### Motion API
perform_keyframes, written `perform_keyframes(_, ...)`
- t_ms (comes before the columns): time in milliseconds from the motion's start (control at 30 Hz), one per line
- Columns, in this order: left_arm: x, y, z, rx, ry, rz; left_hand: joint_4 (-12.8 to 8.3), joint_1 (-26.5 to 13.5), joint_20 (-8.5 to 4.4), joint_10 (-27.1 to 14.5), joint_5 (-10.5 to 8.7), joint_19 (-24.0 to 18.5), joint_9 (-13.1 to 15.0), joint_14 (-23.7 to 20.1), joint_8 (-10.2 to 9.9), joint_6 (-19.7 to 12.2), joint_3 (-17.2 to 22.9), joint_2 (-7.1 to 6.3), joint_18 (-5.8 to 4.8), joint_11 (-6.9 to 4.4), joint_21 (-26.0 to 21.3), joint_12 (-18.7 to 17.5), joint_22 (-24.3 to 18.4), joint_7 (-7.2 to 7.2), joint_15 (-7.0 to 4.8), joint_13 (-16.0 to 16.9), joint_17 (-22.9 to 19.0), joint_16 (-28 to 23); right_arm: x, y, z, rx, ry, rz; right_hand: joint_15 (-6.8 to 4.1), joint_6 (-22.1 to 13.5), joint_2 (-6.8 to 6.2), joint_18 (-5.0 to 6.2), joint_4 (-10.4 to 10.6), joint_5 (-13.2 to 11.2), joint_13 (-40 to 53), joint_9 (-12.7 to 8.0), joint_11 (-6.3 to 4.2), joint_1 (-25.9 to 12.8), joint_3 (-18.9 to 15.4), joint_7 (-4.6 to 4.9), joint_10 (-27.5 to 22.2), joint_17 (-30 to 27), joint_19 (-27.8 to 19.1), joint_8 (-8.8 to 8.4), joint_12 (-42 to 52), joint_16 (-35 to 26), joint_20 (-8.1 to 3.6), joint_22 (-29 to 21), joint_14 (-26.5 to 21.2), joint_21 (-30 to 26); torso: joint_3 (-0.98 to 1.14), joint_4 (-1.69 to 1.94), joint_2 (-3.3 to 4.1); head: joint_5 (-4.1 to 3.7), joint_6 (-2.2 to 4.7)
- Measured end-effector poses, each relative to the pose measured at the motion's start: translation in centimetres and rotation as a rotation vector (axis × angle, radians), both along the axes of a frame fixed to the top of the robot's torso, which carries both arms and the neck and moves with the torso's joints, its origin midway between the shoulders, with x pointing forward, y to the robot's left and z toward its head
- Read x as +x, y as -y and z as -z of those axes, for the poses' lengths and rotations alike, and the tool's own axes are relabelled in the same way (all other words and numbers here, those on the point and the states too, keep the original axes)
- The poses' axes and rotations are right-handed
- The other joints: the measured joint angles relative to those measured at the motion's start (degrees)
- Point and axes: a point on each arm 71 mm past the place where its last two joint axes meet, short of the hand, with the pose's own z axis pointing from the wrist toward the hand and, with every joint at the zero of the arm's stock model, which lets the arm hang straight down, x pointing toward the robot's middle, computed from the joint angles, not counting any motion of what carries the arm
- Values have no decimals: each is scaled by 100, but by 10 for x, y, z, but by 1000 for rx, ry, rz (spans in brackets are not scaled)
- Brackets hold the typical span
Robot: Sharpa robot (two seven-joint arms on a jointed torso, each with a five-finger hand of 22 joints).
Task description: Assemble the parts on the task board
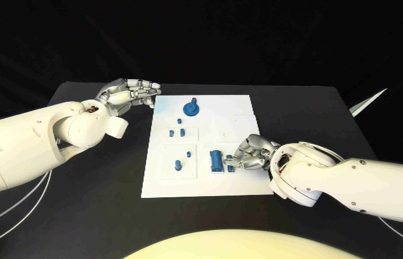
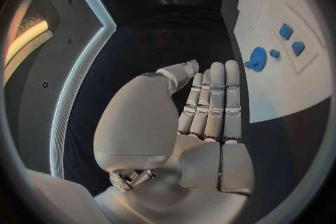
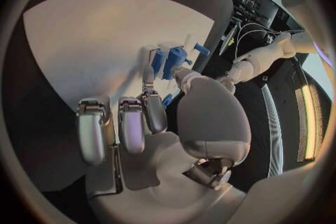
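"Where's the board from where you stand?"

"The white task board lies flat in the middle of the black table. At its far end sits a round blue part, like a wheel with a hub. Below that there's a tiny blue peg, then two small blue blocks side by side on a raised white square. Nearer the robot, another small blue piece sits on a second white square."

"And the right hand?"

"The right hand is down on the board's near right part, fingers bent toward a blue cylinder part that lies lengthwise. The right wrist view shows fingertips at a smaller blue bit just beside that cylinder. Whether it really grips the piece or just rests against it, I cannot tell."

"The left hand?"

"The left hand hovers off the board's far left corner, above the table. Its fingers lie straight and close together, thumb alongside, nothing in them. In the left wrist view the round blue part and the two blocks are off to the side of the palm, well apart from it."
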Motion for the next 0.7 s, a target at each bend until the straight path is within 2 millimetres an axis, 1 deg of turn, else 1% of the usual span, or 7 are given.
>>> perform_keyframes(133, 0, 0, 0, 1, 0, -1, 0, 0, 0, 0, 0, 0, 0, 0, 0, 0, 0, 0, 0, 0, 0, 0, 0, 0, 0, 0, 0, 0, 0, 4, 0, -8, -2, -5, 0, 0, -27, 0, -105, 0, 0, -1, 0, 299, -101, 0, 0, 0, 0, 0, 0, 0, 0, 0, 0, 0, 3, 0, -1, 0, 4)
perform_keyframes(167, 0, -1, 0, 1, 0, -1, 0, 0, 0, 0, 0, 0, 0, 0, 0, 0, 0, 0, 0, 0, 0, 0, 0, 0, 0, 0, 0, 0, 0, 4, 0, -11, -2, -7, 0, 0, -20, 0, -178, 0, 0, -1, 0, 359, -47, 0, 0, 0, 0, 0, 0, 0, 0, 0, 0, 0, 4, -2, -1, 0, 5)
perform_keyframes(300, 0, -1, 0, 1, 0, -1, 0, 0, 0, 0, 0, 0, 0, 0, 0, 0, 0, 0, 0, 0, 0, 0, -1, 0, 0, -1, 0, 0, 0, 5, 0, -24, 4, -10, -1, 1, 92, 0, -378, 0, 0, -4, -1, 688, 148, -2, 0, 0, 0, 0, 0, 0, 0, 0, 0, 0, 7, -7, -2, -2, 16)
perform_keyframes(400, 0, 0, 0, 1, 0, 0, 0, 0, 0, 0, 0, 0, 0, 0, 0, 0, 0, 0, 0, 0, 0, 0, -1, 0, 0, -1, 0, 0, 1, 7, 1, -38, 10, -7, -1, 21, 107, 0, -378, 0, 0, -5, -1, 703, 148, -21, 0, 0, 0, 0, 0, 0, 0, 0, 0, 0, 7, -7, -3, -10, 24)
perform_keyframes(700, 0, -1, 0, 2, 0, -1, 0, 0, 0, 0, 0, 0, 0, 0, 0, 0, 0, 0, 0, 0, 0, 0, -2, 0, 0, -2, 0, 0, 2, 8, 1, -51, 18, -6, -1, 21, 107, 0, -377, 0, 0, -7, -2, 703, 147, -21, 0, 0, 0, 0, 0, 0, 0, 0, 0, 0, 3, -3, -1, -17, 44)
